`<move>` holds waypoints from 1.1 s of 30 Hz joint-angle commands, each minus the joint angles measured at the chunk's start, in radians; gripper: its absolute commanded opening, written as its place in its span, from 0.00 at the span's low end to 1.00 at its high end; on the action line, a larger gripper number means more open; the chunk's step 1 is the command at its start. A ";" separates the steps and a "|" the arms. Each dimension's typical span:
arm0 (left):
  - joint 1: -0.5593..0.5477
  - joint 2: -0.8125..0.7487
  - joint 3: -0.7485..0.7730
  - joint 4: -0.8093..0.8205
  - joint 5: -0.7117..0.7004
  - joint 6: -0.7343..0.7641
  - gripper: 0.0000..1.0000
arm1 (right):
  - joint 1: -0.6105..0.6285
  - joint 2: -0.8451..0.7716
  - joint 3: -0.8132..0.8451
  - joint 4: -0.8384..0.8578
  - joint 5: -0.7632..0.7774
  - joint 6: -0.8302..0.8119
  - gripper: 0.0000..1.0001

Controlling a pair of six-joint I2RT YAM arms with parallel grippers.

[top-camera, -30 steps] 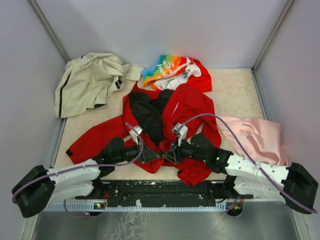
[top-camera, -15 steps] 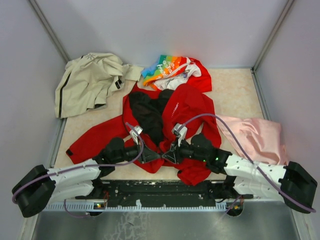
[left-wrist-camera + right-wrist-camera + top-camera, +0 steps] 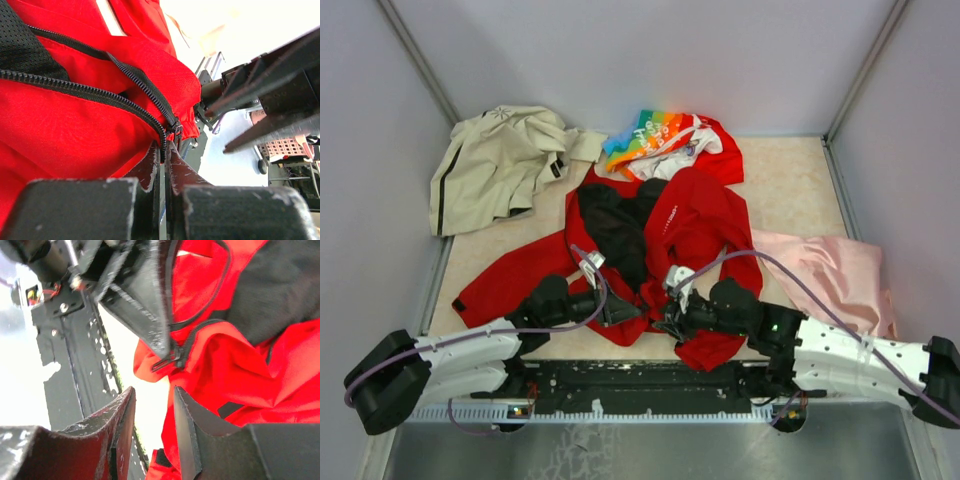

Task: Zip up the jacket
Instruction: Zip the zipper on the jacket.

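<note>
Left pincer (image 3: 162, 155) grips jacket (image 3: 75, 120).

1. A beige jacket (image 3: 498, 160) with a black stripe lies crumpled at the upper left of the frame, its edge running up to the left grey wall (image 3: 380, 180).
2. A bunched garment printed in rainbow bands and white (image 3: 655, 135), red along its right side, sits at upper centre, just beside the beige jacket's sleeve.
3. A pale pink cloth (image 3: 835, 275) lies spread at centre right, near the right wall.
4. All three rest on a tan speckled surface (image 3: 785, 190).
</note>
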State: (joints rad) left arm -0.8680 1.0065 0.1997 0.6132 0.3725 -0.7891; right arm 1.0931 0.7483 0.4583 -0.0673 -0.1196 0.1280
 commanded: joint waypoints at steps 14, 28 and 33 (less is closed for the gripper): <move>0.001 -0.013 0.003 0.033 0.031 -0.010 0.00 | 0.345 0.151 0.048 0.151 0.361 -0.689 0.25; 0.001 -0.022 0.001 0.033 0.031 -0.009 0.00 | 0.353 0.233 0.031 0.211 0.408 -0.733 0.38; 0.001 -0.023 0.004 0.031 0.035 -0.007 0.00 | 0.355 0.246 0.013 0.264 0.441 -0.750 0.38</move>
State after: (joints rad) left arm -0.8680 0.9966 0.1997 0.6128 0.3859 -0.7929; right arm 1.4334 0.9886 0.4755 0.0971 0.2691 -0.5858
